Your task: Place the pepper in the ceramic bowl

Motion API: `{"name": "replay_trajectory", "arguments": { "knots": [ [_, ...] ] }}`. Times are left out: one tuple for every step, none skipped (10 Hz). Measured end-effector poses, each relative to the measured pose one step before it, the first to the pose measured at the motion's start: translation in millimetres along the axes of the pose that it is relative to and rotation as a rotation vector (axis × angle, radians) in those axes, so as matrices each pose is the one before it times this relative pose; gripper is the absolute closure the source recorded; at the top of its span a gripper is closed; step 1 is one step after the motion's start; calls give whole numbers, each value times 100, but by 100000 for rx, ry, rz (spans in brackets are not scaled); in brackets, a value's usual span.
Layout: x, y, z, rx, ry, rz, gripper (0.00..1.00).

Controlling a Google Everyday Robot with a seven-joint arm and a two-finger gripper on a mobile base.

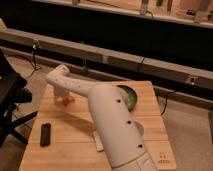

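Observation:
The pepper is a small orange-red thing lying on the wooden table near its far left side. My gripper hangs at the end of the white arm, right over the pepper and close to it; I cannot tell whether they touch. The ceramic bowl is green and round. It stands at the far right of the table, partly hidden behind the arm and well to the right of the pepper.
A black oblong object lies near the table's front left. A flat white object lies near the front middle, partly under the arm. A black frame stands left of the table. A dark counter runs behind.

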Motion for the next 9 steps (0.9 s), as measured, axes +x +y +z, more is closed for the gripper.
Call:
{"name": "replay_trajectory", "arguments": {
  "knots": [
    [-35,-148,-46,-338,37,-168,62],
    [56,-50,-169,-297,331,89,72],
    [-46,-28,-6,4,-57,-69,81],
    [11,19,-91,-6,46,85,90],
    [-20,-16,-36,-10,-31,-11,93],
    [-23,6,10,-40,-53,-20,92],
    [-27,43,-17,-5,-20,-21,92],
    [-115,60,-266,267,215,-371,92],
    [109,330,-1076,745,757,-60,92]
  ]
}}
